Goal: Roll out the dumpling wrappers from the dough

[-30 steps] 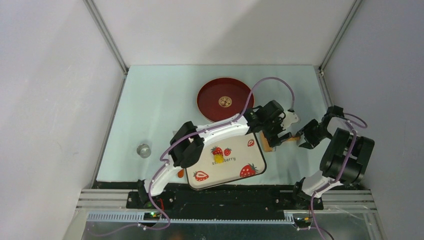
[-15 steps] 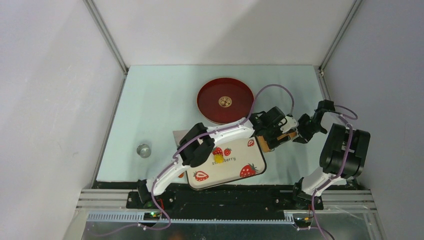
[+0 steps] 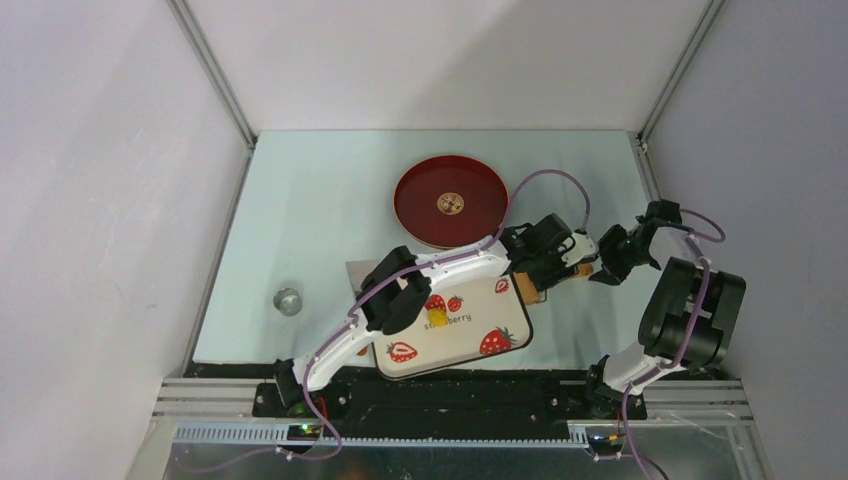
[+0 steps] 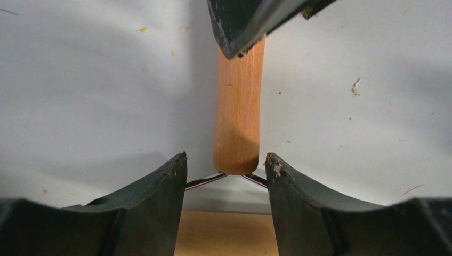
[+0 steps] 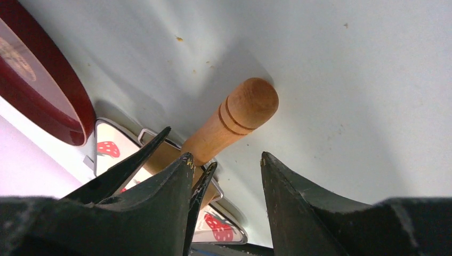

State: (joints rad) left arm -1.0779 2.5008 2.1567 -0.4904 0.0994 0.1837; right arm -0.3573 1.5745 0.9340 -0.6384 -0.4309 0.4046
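Note:
The dough, a small yellow lump, lies on the strawberry-print tray. No dumpling wrappers are in view. A wooden rolling pin rests across the tray's right edge, its handle pointing away over the table. My left gripper reaches over the tray, its fingers part open on both sides of the pin's handle. My right gripper hovers at the handle's far end. It is half open and holds nothing.
A red round plate with a gold emblem stands behind the tray. A small metal cylinder sits at the left of the table. Yellow crumbs dot the surface.
My left gripper's jaws have narrowed around the rolling pin's handle but not closed on it. The right gripper has drawn slightly back and away from the handle's end.

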